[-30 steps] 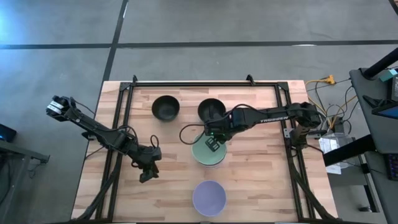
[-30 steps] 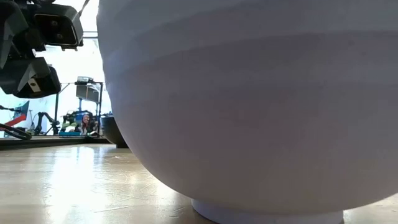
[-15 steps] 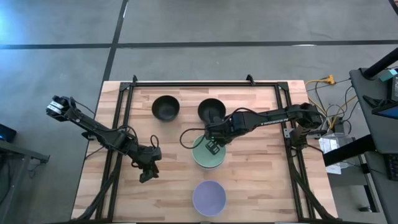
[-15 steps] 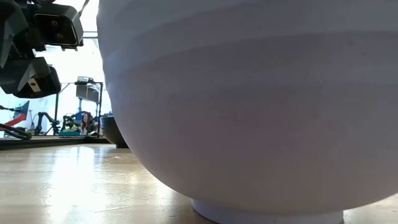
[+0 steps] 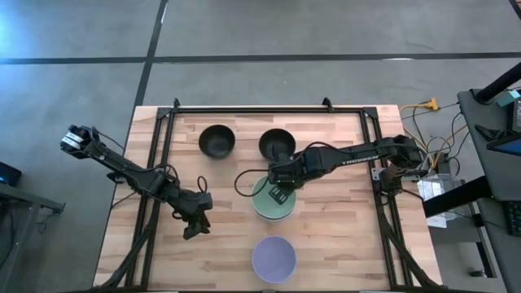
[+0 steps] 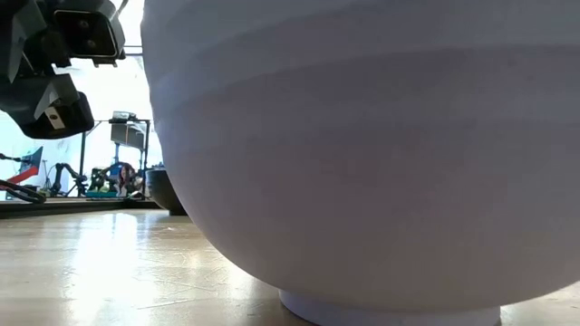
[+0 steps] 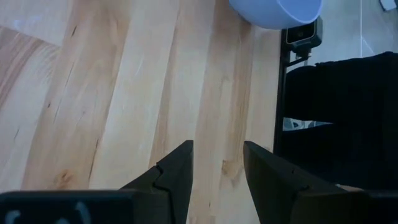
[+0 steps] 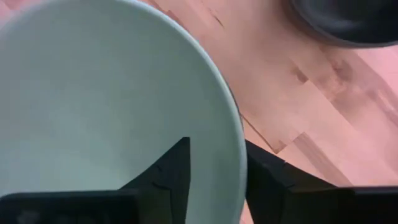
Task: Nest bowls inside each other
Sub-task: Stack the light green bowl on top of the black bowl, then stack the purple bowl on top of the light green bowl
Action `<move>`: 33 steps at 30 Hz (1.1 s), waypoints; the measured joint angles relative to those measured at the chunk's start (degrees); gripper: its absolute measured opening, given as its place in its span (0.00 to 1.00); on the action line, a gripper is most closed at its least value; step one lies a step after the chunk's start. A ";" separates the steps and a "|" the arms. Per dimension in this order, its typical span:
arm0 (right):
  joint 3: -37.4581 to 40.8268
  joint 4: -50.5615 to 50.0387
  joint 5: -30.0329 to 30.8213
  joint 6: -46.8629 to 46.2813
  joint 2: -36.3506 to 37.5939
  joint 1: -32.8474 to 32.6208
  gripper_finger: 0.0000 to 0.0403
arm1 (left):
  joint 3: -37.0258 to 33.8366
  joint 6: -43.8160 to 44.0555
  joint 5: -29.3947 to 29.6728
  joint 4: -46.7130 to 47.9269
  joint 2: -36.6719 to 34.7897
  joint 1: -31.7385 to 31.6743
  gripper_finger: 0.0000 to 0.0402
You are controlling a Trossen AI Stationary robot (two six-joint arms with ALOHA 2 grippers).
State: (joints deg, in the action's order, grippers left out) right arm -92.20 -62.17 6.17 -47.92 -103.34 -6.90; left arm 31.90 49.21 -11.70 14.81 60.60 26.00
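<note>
Our right hand (image 5: pixel 278 192) straddles the green bowl (image 5: pixel 271 202) rim mid-worktop, fingers apart; our left hand (image 5: pixel 193 229) waits parted toward the left edge. We count two black bowls (image 5: pixel 216 141) near the far edge, one lavender bowl (image 5: pixel 273 258) at the near edge.

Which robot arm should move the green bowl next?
The right one, probably. Its gripper sits over the green bowl, jaws astride the rim. The left gripper waits open over bare table, away from every bowl.
</note>
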 joint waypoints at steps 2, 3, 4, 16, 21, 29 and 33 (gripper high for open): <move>0.00 -0.11 0.54 0.80 1.29 -0.09 0.32 | 0.00 0.00 0.00 -0.02 0.00 0.00 0.31; 0.00 0.11 1.47 1.31 2.22 -0.30 0.33 | 0.00 0.02 0.00 -0.02 0.00 0.00 0.31; 0.00 0.32 3.03 1.57 3.33 -0.68 0.33 | 0.00 0.02 0.00 -0.08 0.00 0.00 0.31; 2.85 1.79 17.37 0.74 16.04 -5.59 0.32 | 0.00 -0.27 1.51 -0.89 0.13 -0.07 0.31; 9.03 6.41 11.42 -2.04 16.42 -4.63 0.21 | 0.00 -0.52 1.75 -0.90 0.13 -0.13 0.31; 19.61 20.75 7.09 -6.44 16.51 -3.23 0.03 | 0.00 0.00 1.66 -1.31 0.13 -0.13 0.31; 21.59 20.46 5.86 -7.60 16.55 -2.97 0.02 | 0.00 0.03 1.57 -3.50 0.13 -0.11 0.31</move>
State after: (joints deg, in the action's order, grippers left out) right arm -70.62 -41.71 12.03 -55.53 -86.78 -9.87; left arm 31.90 49.24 -10.14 11.31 60.73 25.89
